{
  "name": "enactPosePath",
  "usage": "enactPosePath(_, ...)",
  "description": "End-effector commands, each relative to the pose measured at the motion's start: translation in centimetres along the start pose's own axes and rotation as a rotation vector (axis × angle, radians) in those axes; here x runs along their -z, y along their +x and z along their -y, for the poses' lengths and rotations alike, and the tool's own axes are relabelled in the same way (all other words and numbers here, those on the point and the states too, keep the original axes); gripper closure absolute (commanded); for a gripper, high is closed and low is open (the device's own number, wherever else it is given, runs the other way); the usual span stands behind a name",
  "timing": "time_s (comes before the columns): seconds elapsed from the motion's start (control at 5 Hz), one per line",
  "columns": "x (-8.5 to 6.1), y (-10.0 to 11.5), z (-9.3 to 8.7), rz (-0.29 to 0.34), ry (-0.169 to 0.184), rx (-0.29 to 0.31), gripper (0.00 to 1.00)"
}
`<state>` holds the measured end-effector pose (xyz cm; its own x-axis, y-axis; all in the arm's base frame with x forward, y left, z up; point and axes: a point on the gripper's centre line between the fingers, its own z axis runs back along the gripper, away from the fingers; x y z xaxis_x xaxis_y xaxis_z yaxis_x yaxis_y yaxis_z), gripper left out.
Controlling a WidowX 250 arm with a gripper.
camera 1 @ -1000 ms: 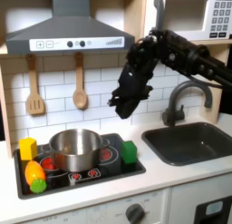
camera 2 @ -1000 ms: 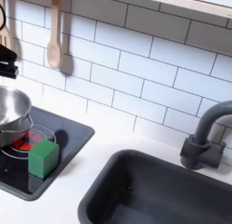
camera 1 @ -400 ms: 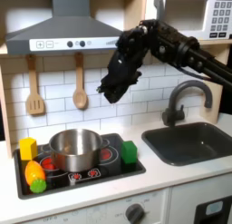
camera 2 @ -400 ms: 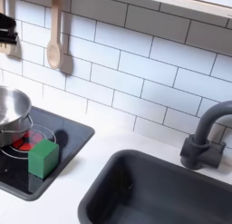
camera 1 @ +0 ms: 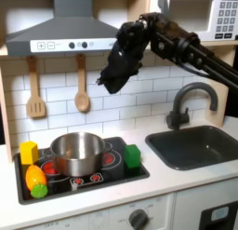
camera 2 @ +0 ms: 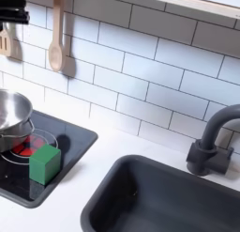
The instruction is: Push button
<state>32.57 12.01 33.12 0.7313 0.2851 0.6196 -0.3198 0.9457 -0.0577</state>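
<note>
**Arm raised beside the range hood**

In the first exterior view, the gripper [camera 1: 112, 83] hangs in front of the tiled wall, at about 5 o'clock from the row of buttons [camera 1: 80, 45] on the range hood [camera 1: 65, 31]; it is near the row but not touching. The claw is pressed together. Below it, the steel pot [camera 1: 76, 153] sits on the stove [camera 1: 112, 169], with the green block [camera 1: 133, 156] at the pot's 3 o'clock. The faucet [camera 1: 189, 101] stands behind the sink [camera 1: 200, 145].
</note>
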Motion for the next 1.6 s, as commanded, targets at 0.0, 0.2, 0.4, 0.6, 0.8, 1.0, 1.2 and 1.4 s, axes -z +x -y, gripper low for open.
enactPosePath(0.0, -0.7, 2.3, 0.6, 0.09, -0.036, -0.012, 1.0)
enactPosePath(0.2, -1.0, 3.9, 0.3, 0.145, -0.04, -0.014, 1.0)
enactPosePath(0.4, -1.0, 5.0, -0.1, 0.168, -0.044, -0.007, 1.0)
enactPosePath(0.6, -0.9, 6.4, -0.4, 0.233, -0.064, 0.0, 1.0)
enactPosePath(0.8, -1.0, 7.1, -0.6, 0.272, -0.082, -0.011, 1.0)
enactPosePath(1.0, -1.1, 7.8, -0.5, 0.296, -0.087, 0.001, 1.0)
enactPosePath(1.2, -0.9, 8.2, -0.3, 0.308, -0.11, 0.001, 1.0)
enactPosePath(1.4, -0.8, 8.6, 0.3, 0.316, -0.125, 0.006, 1.0)
